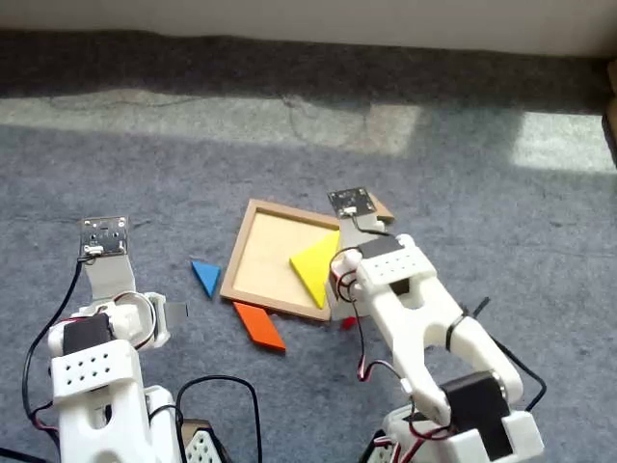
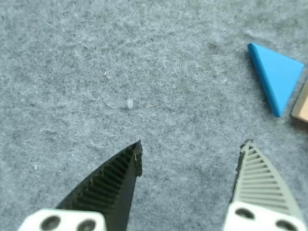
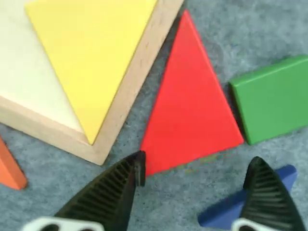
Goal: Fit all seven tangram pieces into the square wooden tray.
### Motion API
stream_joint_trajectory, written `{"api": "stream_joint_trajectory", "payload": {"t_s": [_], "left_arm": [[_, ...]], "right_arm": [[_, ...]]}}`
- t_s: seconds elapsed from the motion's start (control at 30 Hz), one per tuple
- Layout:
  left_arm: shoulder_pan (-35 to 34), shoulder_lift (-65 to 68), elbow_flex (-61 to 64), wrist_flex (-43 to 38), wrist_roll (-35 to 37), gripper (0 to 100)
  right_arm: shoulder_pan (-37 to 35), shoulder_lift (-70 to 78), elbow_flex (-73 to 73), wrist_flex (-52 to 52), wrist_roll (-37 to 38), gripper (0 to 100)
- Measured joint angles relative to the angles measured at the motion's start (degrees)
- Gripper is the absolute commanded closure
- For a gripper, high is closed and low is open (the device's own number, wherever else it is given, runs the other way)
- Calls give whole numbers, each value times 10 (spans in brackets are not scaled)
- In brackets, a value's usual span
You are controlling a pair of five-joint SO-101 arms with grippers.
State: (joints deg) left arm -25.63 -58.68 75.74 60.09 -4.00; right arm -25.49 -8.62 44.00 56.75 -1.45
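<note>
Found the square wooden tray (image 1: 262,253) holding only the yellow triangle (image 1: 316,266), set against one rim. Saw the red triangle (image 3: 190,106) just outside that rim and the green piece (image 3: 272,98) beyond it. Saw the right gripper (image 3: 197,161) spread wide over a corner of the red triangle, and the left gripper (image 2: 192,144) equally wide over bare carpet on the tray's other side. Judged likely: a finger catching the rim and shoving the tray, or the flat triangle slipping free on closing.

Cameras: one overhead, two wrist.
Overhead looks down on everything; wrist cams close-up, sharing blue triangle (image 2: 275,77) left, tray (image 3: 129,96) right.
</note>
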Motion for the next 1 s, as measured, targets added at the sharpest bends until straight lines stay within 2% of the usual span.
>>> {"api": "stream_joint_trajectory", "payload": {"t_s": [0.2,0.77,1.0], "left_arm": [[0,0,0,0,0,691],[0,0,0,0,0,691],[0,0,0,0,0,691]], "right_arm": [[1,87,-69,3,-1,679],[27,98,-129,4,-1,677],[27,160,-151,4,0,677]]}}
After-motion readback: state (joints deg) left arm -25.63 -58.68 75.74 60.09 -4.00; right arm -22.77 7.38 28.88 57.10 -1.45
